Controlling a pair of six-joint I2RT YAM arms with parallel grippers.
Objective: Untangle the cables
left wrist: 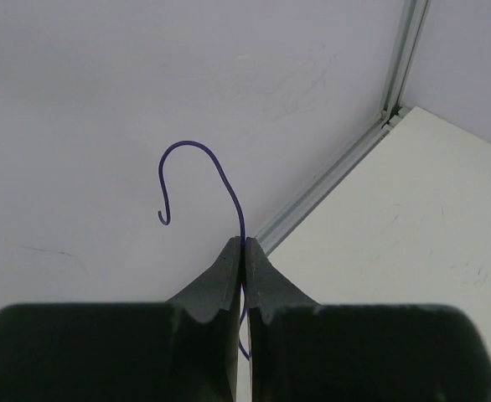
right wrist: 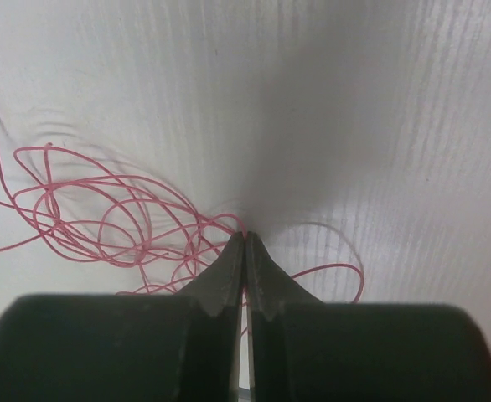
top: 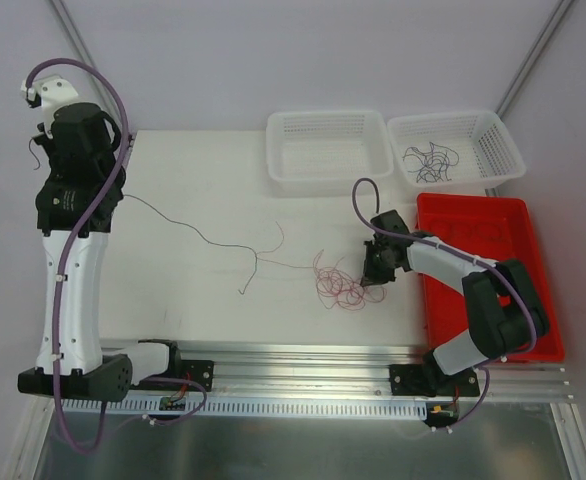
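A tangle of thin red cable (top: 339,286) lies on the white table right of centre. It also shows in the right wrist view (right wrist: 103,219). My right gripper (top: 374,276) is low over the tangle's right edge, shut on a red strand (right wrist: 245,238). A thin dark purple cable (top: 213,243) runs from the tangle's left side across the table up toward my left arm. My left gripper (top: 43,142) is raised at the far left, shut on that purple cable (left wrist: 244,243). The cable's hooked free end (left wrist: 197,159) sticks out beyond the tips.
Two white mesh baskets stand at the back: one (top: 329,150) with nothing in it, and one (top: 493,150) holding several dark wires (top: 431,160). A red tray (top: 478,228) sits at the right, under the right arm. A metal rail (top: 303,362) runs along the near edge.
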